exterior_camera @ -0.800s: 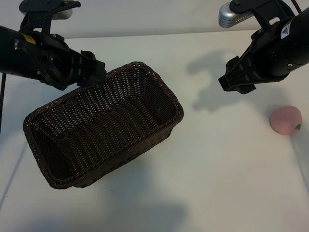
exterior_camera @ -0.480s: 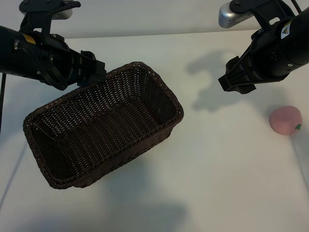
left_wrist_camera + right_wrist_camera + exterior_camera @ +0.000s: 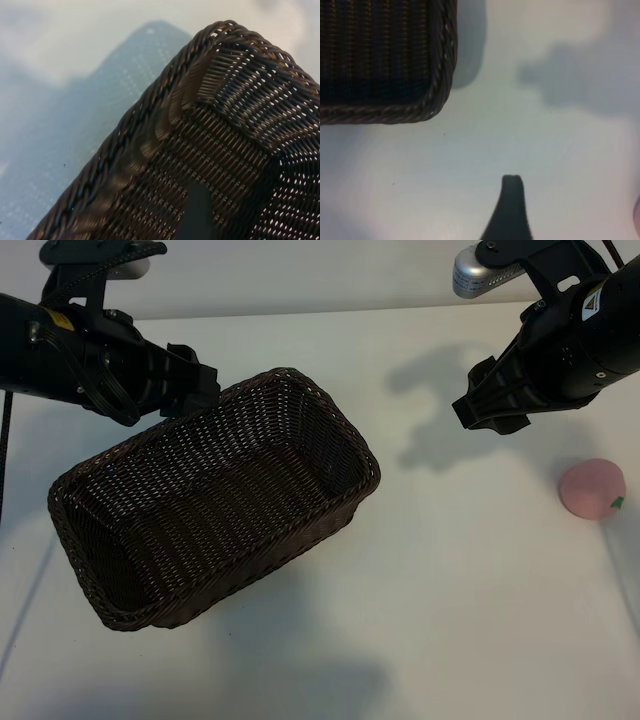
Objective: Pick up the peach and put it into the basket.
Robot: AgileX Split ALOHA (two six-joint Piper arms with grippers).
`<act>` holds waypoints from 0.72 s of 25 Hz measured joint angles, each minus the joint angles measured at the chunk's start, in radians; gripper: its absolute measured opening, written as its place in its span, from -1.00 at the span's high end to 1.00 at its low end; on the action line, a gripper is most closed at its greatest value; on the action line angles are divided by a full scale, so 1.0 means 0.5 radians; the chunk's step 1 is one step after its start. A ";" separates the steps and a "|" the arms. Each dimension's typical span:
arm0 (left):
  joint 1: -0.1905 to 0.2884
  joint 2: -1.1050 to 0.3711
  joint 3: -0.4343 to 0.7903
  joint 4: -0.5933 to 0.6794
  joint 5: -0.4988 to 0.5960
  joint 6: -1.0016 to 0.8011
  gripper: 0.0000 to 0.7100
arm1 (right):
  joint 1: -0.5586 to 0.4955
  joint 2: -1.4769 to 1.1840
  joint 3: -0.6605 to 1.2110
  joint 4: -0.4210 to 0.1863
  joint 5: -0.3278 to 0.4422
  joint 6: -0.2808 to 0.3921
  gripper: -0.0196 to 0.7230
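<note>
The pale-pink peach lies on the white table at the far right edge; a sliver of the peach also shows in the right wrist view. The dark brown wicker basket sits left of centre, set at an angle, with nothing in it. My right gripper hangs closed in the air up and left of the peach, holding nothing; one dark finger shows over bare table. My left gripper hovers closed by the basket's far rim, with one finger over the weave.
White table stretches in front of and between basket and peach. A basket corner shows in the right wrist view. Arm shadows fall on the table behind the right gripper.
</note>
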 joint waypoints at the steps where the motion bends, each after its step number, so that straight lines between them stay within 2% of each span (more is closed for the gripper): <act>1: 0.000 0.000 0.000 0.000 -0.005 0.000 -0.68 | 0.000 0.000 0.000 0.000 0.000 0.000 -0.66; 8: 0.000 0.000 0.000 -0.002 -0.013 -0.004 -0.68 | 0.000 0.000 0.000 0.000 -0.004 0.000 -0.66; 12: 0.000 -0.007 0.000 0.034 0.098 -0.117 -0.68 | 0.000 0.000 0.000 0.000 -0.012 0.000 -0.66; 14: 0.000 -0.051 0.002 0.120 0.142 -0.217 -0.67 | 0.000 0.000 0.000 0.000 -0.012 0.000 -0.66; 18: 0.000 -0.269 0.100 0.475 0.188 -0.560 -0.61 | 0.000 0.000 0.000 0.000 -0.012 0.000 -0.66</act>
